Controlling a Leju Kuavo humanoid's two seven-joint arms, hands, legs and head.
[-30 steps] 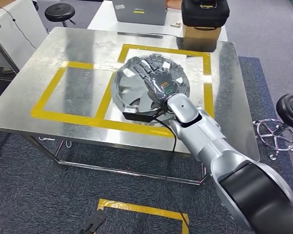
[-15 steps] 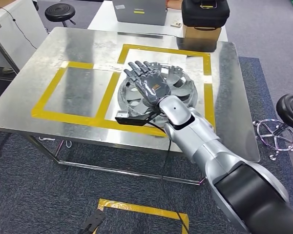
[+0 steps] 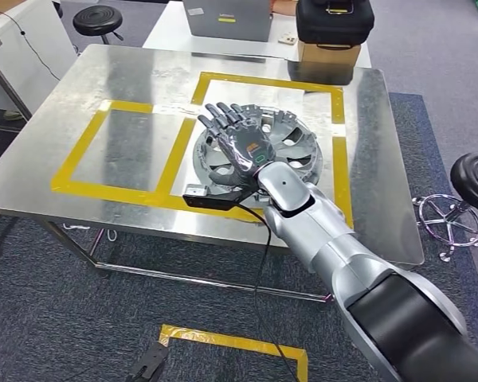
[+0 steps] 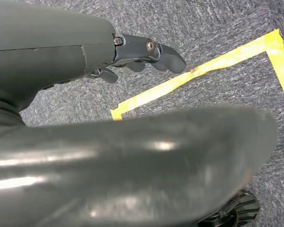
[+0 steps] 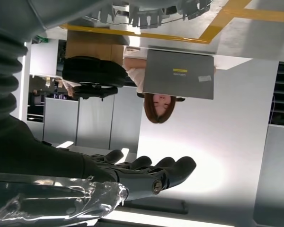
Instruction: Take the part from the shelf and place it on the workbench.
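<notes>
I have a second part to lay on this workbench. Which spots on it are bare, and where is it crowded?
The left yellow-taped square is bare, bordered by the wheel cover's square. Bare metal also runs along the far-left edge and the right edge. The right taped square is crowded: the wheel cover lies there with the right robot hand open above it.

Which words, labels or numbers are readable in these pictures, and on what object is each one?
None can be read.
Yellow and white labels on the grey case: too blurred.
Orange and green marks on the back of the right hand: too small.
</notes>
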